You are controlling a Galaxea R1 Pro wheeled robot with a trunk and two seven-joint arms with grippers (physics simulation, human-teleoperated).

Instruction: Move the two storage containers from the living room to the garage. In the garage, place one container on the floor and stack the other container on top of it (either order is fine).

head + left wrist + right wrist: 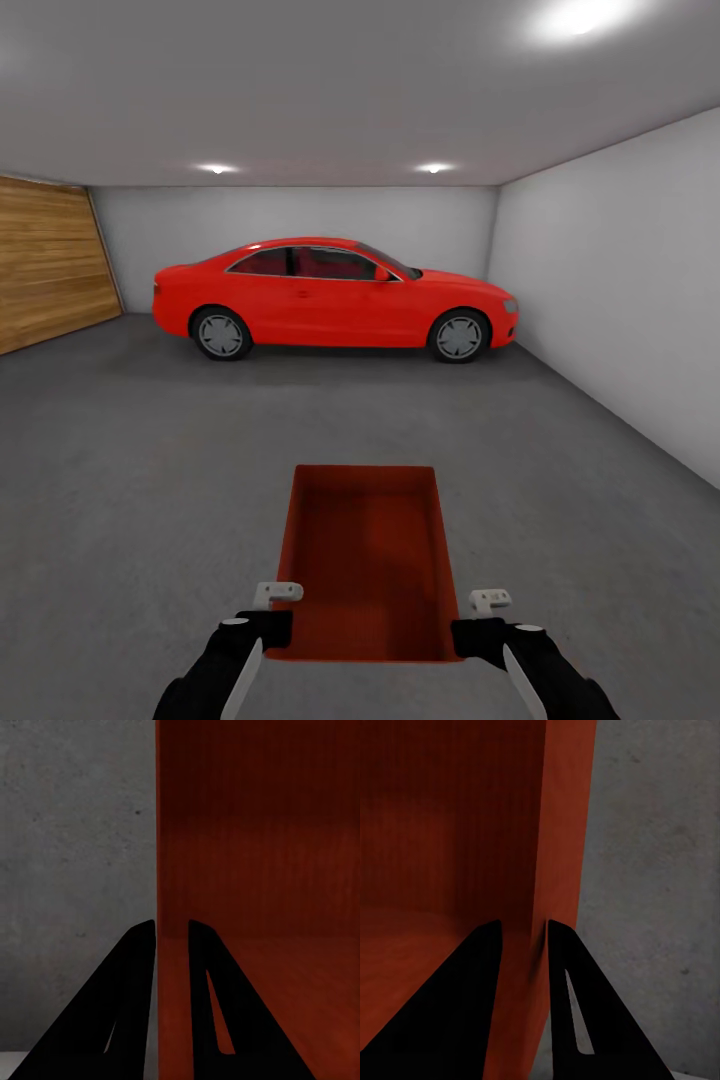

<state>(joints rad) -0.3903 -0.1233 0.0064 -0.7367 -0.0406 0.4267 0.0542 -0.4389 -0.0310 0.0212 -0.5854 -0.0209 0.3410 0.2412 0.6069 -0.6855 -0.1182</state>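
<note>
Head view first, left to right: a wooden panelled door (pixel 50 262) stands along the left side of the garage, its planks orange-brown, and beyond it a pale grey back wall (pixel 300 210) runs across to the right-hand wall (pixel 620 290). A red car (pixel 335 297) is parked side-on against that back wall, nose pointing right, well away from the robot. The dark grey concrete floor (pixel 130 470) spreads out in front, rough and speckled. Low in the middle, one red-orange storage container (pixel 366 560) is held out ahead of the robot, open top facing up, its long sides running away from the camera; from here I cannot tell whether its bottom touches the concrete. The left gripper (pixel 268 628) sits at the container's near left corner and the right gripper (pixel 478 636) at its near right corner, both black-sleeved arms coming up from the bottom edge. In the left wrist view the left gripper (pixel 172 937) has its two black fingers (pixel 124 1005) closed on the bin's side wall, one finger outside over the concrete and one inside over the container's (pixel 262 855) red floor. In the right wrist view the right gripper (pixel 523 934) is clamped the same way on the opposite wall, one finger (pixel 446 1012) inside the container (pixel 450 832) and the other outside, with grey concrete (pixel 652 907) beyond it.
</note>
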